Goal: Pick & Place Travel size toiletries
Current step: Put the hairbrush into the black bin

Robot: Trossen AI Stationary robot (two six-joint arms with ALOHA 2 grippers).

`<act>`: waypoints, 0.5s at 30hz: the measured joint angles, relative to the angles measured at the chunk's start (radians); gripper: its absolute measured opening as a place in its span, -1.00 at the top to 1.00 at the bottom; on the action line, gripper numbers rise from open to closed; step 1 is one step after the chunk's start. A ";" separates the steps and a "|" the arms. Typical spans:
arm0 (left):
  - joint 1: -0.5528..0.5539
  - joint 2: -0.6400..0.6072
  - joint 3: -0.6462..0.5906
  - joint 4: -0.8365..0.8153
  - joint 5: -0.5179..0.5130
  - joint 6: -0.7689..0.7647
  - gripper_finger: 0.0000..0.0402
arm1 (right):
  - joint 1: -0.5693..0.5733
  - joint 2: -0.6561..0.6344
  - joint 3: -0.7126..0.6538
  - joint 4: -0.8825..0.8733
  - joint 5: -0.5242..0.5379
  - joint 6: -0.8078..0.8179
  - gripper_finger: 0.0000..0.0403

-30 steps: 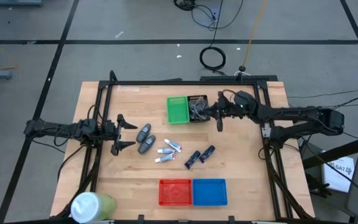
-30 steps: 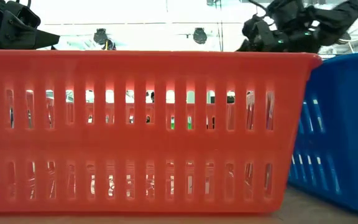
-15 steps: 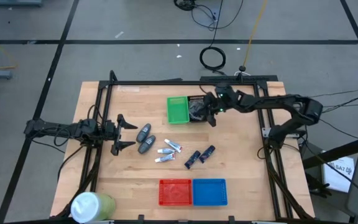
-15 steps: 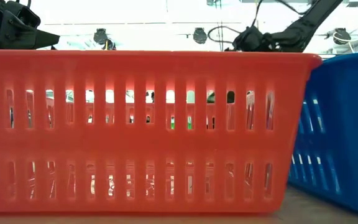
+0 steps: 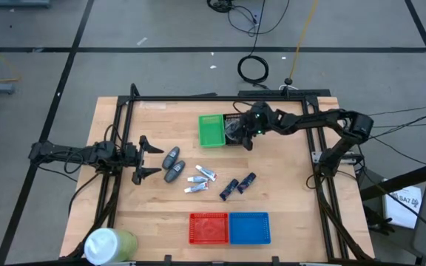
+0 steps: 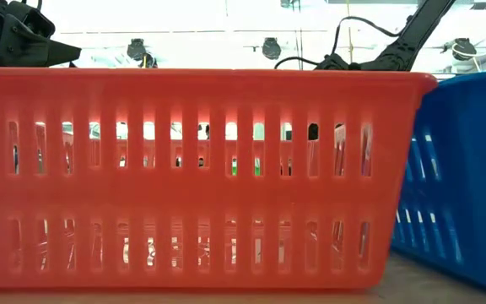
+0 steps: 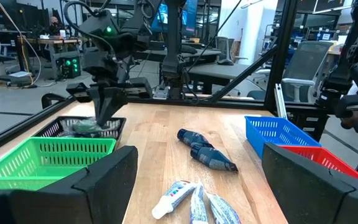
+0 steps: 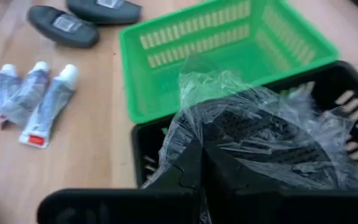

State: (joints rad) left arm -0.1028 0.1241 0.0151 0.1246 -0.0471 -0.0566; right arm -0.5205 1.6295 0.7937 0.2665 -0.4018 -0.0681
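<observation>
Two grey oval containers (image 5: 172, 164) lie left of the table's middle, with white-silver tubes (image 5: 201, 178) and two navy tubes (image 5: 237, 185) to their right. My left gripper (image 5: 146, 158) is open, level above the table just left of the ovals; its wrist view shows the tubes (image 7: 191, 200) ahead. My right gripper (image 5: 245, 137) is shut and points down into the black tray (image 5: 235, 118). A dark grey piece in crinkled clear wrap (image 8: 260, 134) lies in that tray. My right gripper comes from above, slanting from the table's right, and its shut fingertips (image 8: 194, 165) reach the crinkled clear wrap (image 8: 210, 93) in the black tray. I cannot tell whether a fold of wrap is between them. The wrapped piece rests in the tray.
A green tray (image 5: 212, 130) stands against the black tray's left side. Red tray (image 5: 208, 227) and blue tray (image 5: 249, 227) sit side by side at the near edge and block the low view (image 6: 201, 177). A pale green-white cylinder (image 5: 109, 244) stands at the near left corner.
My right gripper has moved toward the table's left, from beside the black tray's right edge to over it, and has sunk lower in the low view. My left arm and the toiletries on the table have kept still.
</observation>
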 joint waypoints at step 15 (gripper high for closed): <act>0.000 0.000 0.000 0.000 0.000 0.000 -0.68 | 0.001 -0.137 0.010 -0.024 0.017 0.008 0.31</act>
State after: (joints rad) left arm -0.1025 0.1238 0.0151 0.1246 -0.0471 -0.0563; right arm -0.5198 1.4924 0.8033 0.2427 -0.3852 -0.0599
